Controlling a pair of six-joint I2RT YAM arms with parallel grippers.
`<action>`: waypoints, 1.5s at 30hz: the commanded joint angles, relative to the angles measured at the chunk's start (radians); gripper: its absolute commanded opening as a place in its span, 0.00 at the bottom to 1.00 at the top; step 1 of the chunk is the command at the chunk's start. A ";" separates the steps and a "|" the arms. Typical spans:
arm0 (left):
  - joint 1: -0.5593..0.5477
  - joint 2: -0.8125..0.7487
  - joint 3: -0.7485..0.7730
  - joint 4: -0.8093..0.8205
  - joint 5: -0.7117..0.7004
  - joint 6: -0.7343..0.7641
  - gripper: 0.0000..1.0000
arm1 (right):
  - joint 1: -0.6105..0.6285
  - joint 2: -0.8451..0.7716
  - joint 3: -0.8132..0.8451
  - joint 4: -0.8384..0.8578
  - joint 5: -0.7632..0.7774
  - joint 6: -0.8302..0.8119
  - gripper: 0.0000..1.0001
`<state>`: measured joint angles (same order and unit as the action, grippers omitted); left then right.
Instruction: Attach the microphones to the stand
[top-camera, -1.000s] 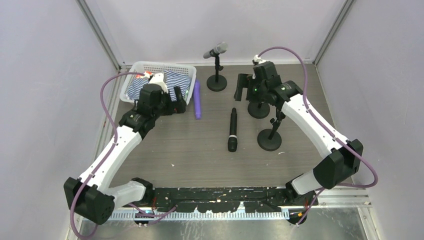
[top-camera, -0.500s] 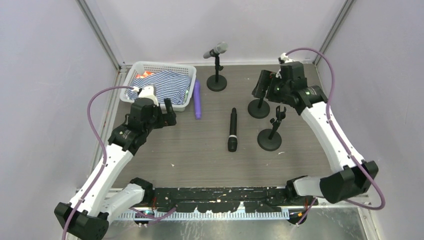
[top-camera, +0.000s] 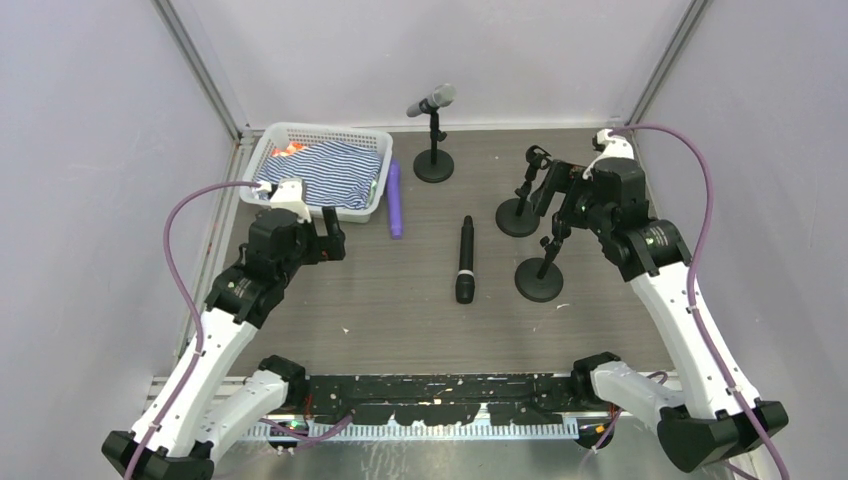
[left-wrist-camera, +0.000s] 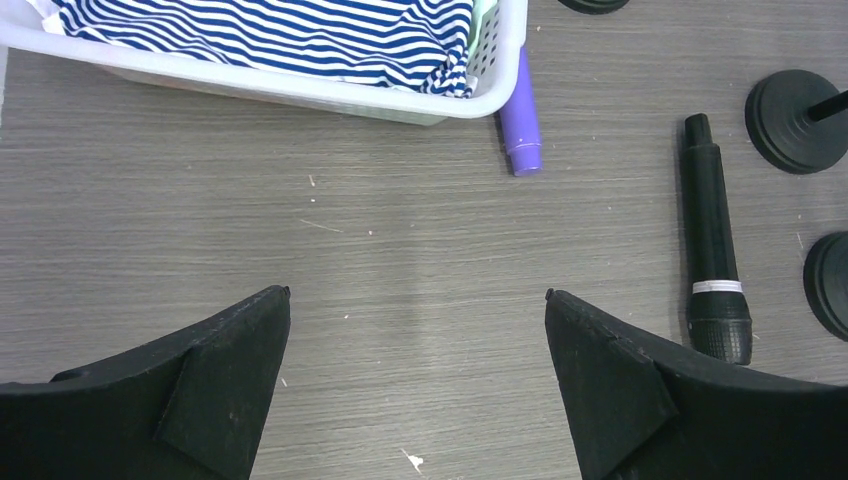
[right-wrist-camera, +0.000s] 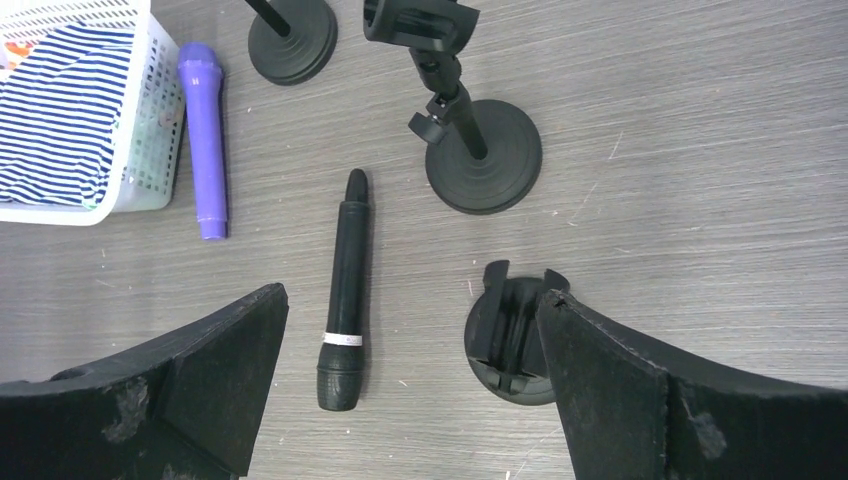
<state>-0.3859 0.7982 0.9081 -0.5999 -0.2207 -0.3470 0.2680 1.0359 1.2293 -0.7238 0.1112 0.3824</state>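
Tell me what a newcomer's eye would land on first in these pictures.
The silver-grey microphone, clipped in its stand at the far middle of the table, is the only one mounted. The black microphone lies flat mid-table, and the purple microphone lies beside the white basket of striped cloth at far left. On the right, the far empty stand and the near empty stand flank the open right gripper.

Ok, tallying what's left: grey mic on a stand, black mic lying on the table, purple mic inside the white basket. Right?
Not quite: the purple mic lies on the table beside the white basket, not inside it, as the top external view shows. The grey mic is on a stand and the black mic lies on the table.
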 joint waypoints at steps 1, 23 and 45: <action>0.000 -0.011 0.011 0.042 0.000 0.054 1.00 | -0.001 -0.069 -0.034 0.079 0.038 -0.025 1.00; 0.001 -0.049 -0.009 0.043 0.045 0.072 1.00 | -0.001 -0.133 -0.048 -0.045 -0.151 -0.038 1.00; 0.001 -0.060 -0.030 0.018 0.030 0.088 1.00 | 0.464 0.494 -0.165 0.268 0.137 0.245 0.89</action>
<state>-0.3859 0.7635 0.8860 -0.5980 -0.1875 -0.2768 0.7300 1.4708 1.0794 -0.5591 0.2493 0.5709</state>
